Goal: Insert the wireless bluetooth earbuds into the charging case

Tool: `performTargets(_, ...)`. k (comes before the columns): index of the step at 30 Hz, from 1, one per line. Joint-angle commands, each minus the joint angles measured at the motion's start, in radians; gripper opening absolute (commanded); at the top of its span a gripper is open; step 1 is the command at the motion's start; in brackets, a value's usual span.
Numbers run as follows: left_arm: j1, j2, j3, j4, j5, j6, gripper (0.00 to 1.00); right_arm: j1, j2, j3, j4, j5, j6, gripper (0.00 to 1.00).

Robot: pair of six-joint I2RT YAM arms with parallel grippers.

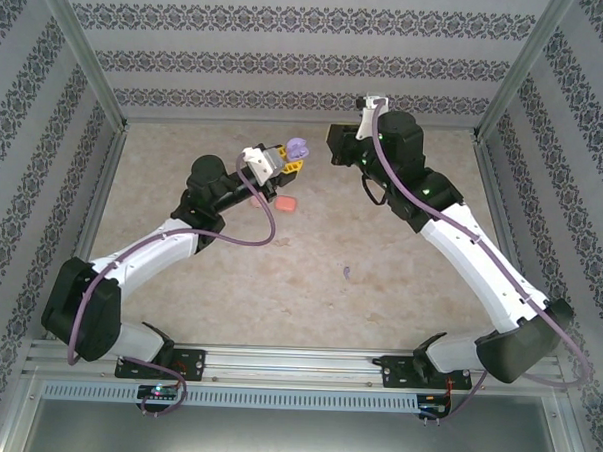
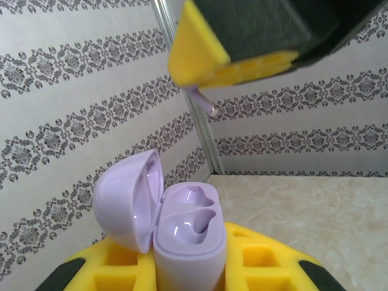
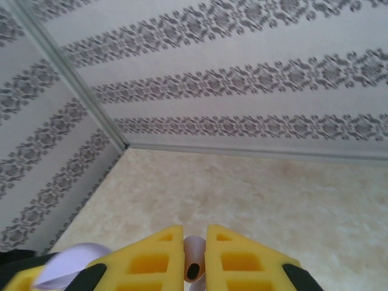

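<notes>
Left fingers (image 2: 254,264) and right fingers (image 3: 145,260) tightly clamped

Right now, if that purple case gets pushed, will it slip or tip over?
Probably slippery: the purple case looks smooth and shiny, with rounded sides. It likely won't tip now, since the left gripper pinches it between yellow fingers. Set down alone, its open lid hanging to one side might pull it over.

Beige marbled tabletop (image 1: 309,286), walls w/ damask stripes (image 1: 289,45), alu corner post (image 1: 86,51), alu rail at near edge (image 1: 295,364)
</notes>
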Motion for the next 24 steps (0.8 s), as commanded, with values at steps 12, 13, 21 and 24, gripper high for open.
performTargets(12,-0.025,0.027,0.046,0.035,0.031,0.013,0.00,0.045,-0.066,-0.096,0.220,-0.189,-0.101,0.14)
performTargets(13,-0.026,0.028,0.049,0.036,0.031,0.010,0.00,0.051,-0.065,-0.103,0.227,-0.190,-0.100,0.14)
performTargets(21,-0.025,0.023,0.057,0.016,0.032,-0.011,0.00,0.078,-0.060,-0.171,0.287,-0.163,-0.080,0.14)
performTargets(24,-0.026,0.019,0.060,0.003,0.031,-0.014,0.00,0.079,-0.059,-0.184,0.304,-0.159,-0.070,0.14)
